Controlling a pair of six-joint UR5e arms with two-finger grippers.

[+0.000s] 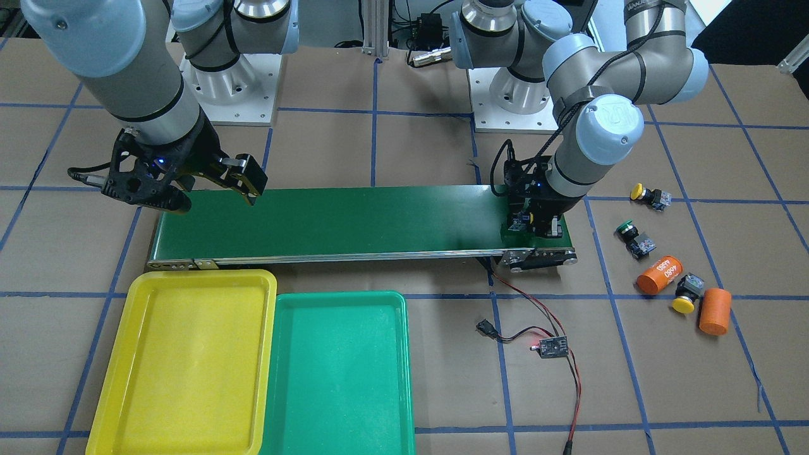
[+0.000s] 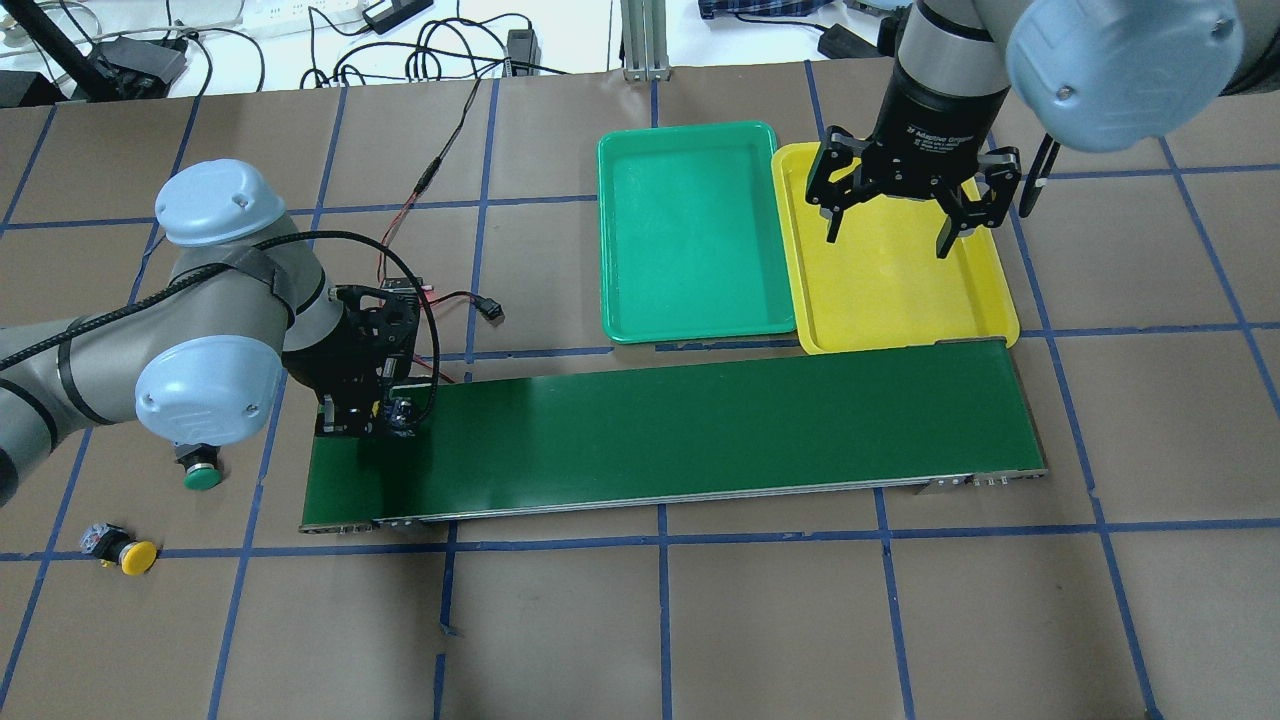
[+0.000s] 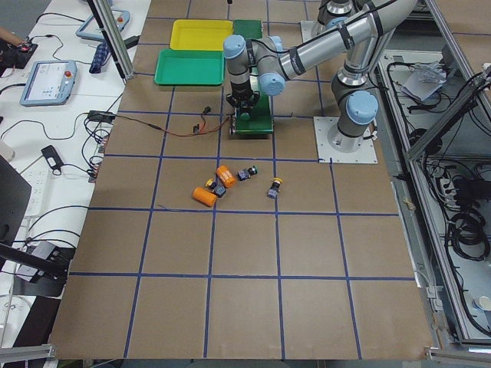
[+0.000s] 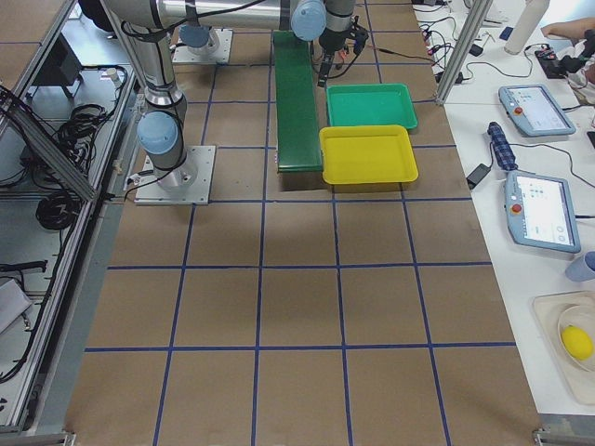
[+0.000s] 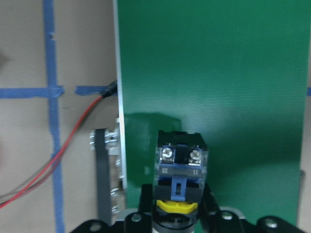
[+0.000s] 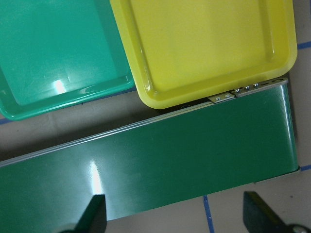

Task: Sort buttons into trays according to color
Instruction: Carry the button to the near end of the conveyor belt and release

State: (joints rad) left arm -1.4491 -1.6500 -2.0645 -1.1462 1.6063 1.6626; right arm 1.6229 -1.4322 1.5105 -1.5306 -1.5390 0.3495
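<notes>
My left gripper (image 2: 385, 415) is shut on a button (image 5: 179, 162) over the end of the dark-green conveyor belt (image 2: 700, 430). The button's grey-and-blue body points away and a yellow band shows by the fingers; its cap is hidden. Loose on the table lie a yellow-capped button (image 1: 646, 194), a green-capped button (image 1: 634, 239) and another yellow-capped button (image 1: 686, 297). My right gripper (image 2: 890, 225) hangs open and empty high over the belt, by the yellow tray (image 2: 900, 290). The green tray (image 2: 690, 240) lies beside it. Both trays hold nothing.
Two orange cylinders (image 1: 659, 275) (image 1: 715, 311) lie among the loose buttons. A small circuit board (image 1: 550, 346) with red and black wires sits on the table near the belt's motor end. Blue tape lines grid the brown table.
</notes>
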